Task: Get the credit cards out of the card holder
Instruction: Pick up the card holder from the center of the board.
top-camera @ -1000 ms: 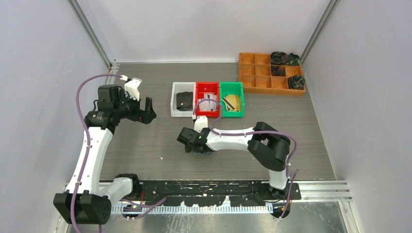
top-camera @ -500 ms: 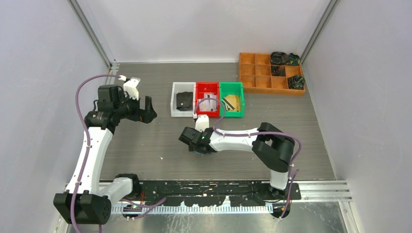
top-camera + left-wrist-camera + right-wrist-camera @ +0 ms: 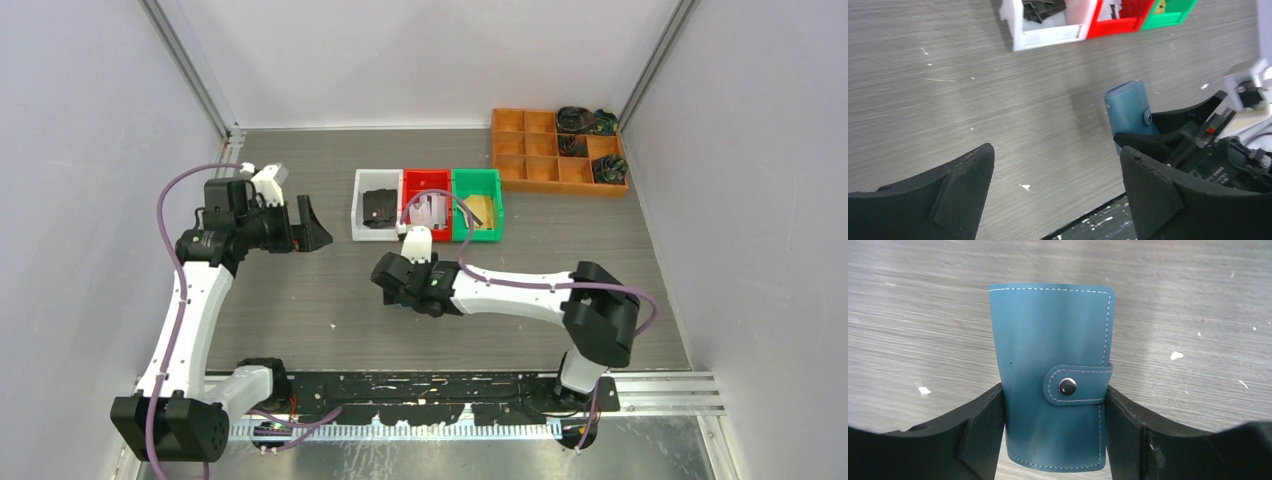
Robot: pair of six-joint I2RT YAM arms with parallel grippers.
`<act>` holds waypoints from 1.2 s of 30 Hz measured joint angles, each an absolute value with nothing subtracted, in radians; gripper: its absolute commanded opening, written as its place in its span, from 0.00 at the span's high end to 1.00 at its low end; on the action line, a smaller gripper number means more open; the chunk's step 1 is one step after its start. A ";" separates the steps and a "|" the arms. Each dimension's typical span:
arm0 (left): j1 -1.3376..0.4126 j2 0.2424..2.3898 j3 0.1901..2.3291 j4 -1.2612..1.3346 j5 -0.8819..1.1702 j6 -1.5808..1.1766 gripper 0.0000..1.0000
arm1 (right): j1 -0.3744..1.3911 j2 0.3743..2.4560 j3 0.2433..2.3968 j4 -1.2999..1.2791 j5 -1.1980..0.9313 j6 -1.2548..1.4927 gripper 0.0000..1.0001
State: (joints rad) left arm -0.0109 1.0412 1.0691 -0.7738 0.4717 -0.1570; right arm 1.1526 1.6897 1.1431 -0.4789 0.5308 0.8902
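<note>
Left gripper [image 3: 1055,161] spread and empty; right gripper [image 3: 1053,407] pinching the closed card holder [image 3: 1048,335].

In the top view, the left gripper sits at 9 o'clock over the table [image 3: 300,300], with its fingers wide apart. Near the table centre, toward 7 o'clock, the right gripper's fingers [image 3: 980,432] press both long sides of the blue stitched card holder. Its tab is snapped shut. At 12 o'clock from the holder, a white bin [image 3: 358,208], a red bin [image 3: 425,176] and a green bin [image 3: 476,175] stand side by side. An orange compartment tray [image 3: 545,160] lies at 1 o'clock.
</note>
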 measured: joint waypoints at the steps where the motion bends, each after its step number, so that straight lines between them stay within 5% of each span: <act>1: -0.011 1.041 1.066 -0.779 0.489 -0.179 0.05 | 1.155 1.668 1.150 -0.471 0.530 0.887 0.33; 27: -0.011 0.959 1.016 -0.657 0.824 -0.551 0.27 | 1.208 1.526 1.270 -0.185 0.410 0.786 0.29; 36: -0.011 0.953 1.009 -0.638 0.857 -0.570 0.52 | 1.221 1.544 1.339 -0.171 0.390 0.757 0.29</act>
State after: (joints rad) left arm -0.0109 0.9527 1.0092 -0.6380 0.8574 -0.5705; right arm 1.2213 1.5444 1.3392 -0.1715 0.3897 0.7574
